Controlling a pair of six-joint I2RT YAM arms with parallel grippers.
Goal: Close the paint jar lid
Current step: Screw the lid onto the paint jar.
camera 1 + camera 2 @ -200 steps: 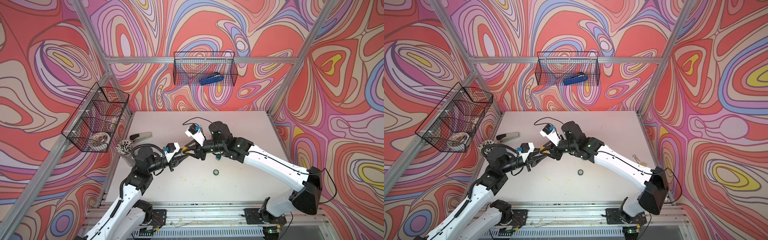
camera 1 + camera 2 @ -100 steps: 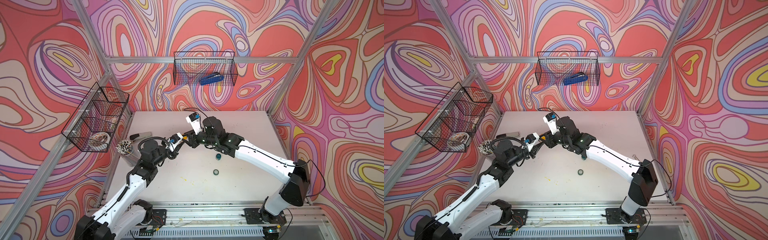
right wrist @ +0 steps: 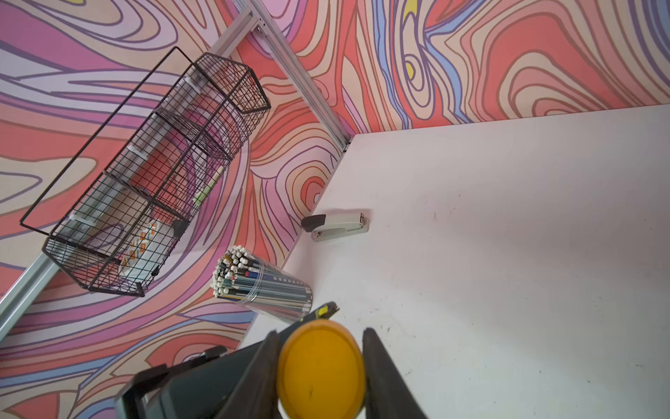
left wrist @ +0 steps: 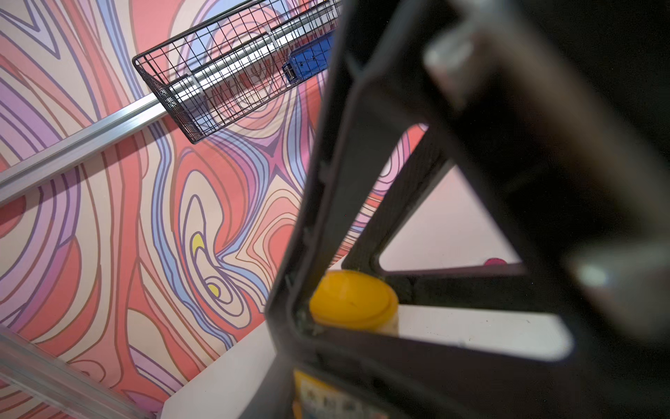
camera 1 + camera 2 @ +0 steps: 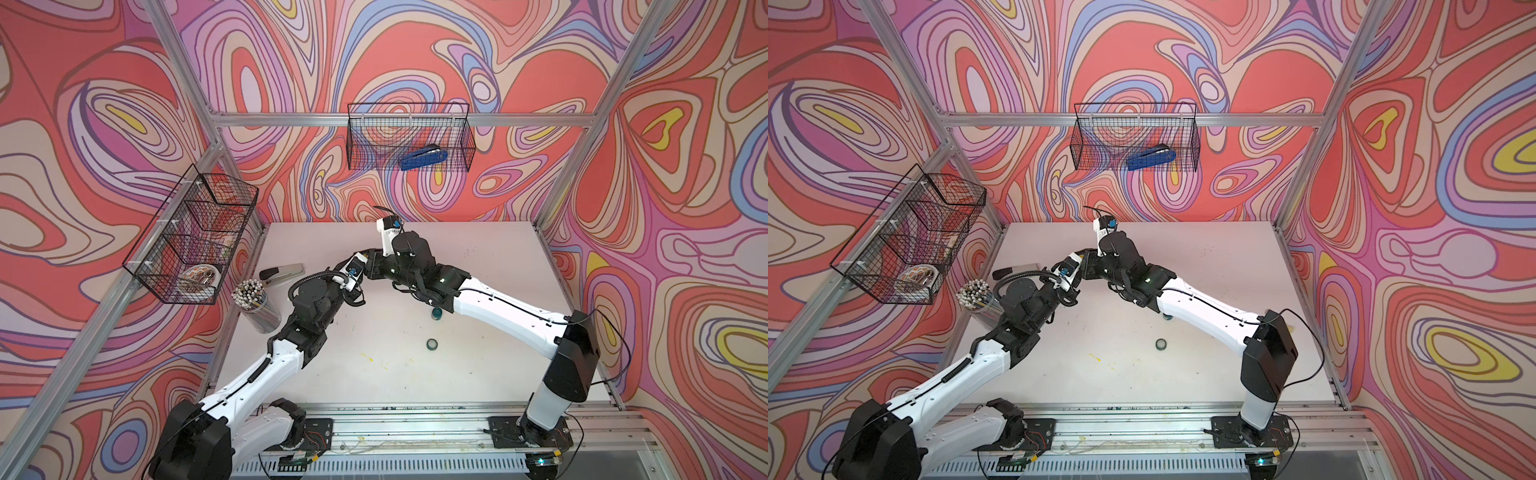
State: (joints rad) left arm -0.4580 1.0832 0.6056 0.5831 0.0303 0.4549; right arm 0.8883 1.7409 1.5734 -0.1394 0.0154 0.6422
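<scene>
The paint jar (image 4: 391, 323) is small and pale, with a yellow lid (image 3: 321, 370) sitting on its mouth. The right wrist view looks onto the lid's flat top, with my right gripper (image 3: 321, 336) shut on its rim, one dark finger on each side. In the left wrist view the lid (image 4: 353, 295) shows through the right gripper's dark frame. My left gripper (image 5: 363, 254) is shut on the jar's body from the opposite side. In both top views the two grippers meet above the table's back left part, and the jar is hidden between them.
A small teal jar (image 5: 437, 313) stands under the right forearm, with a loose teal lid (image 5: 432, 344) nearer the front. A pencil cup (image 5: 255, 305) and grey stapler (image 5: 282, 272) sit at the left edge. Wire baskets hang on the left wall (image 5: 191, 237) and back wall (image 5: 409, 137).
Both arms have moved together toward the back wall, keeping their grips. The left arm has stretched out and the right arm has reached out with it.
</scene>
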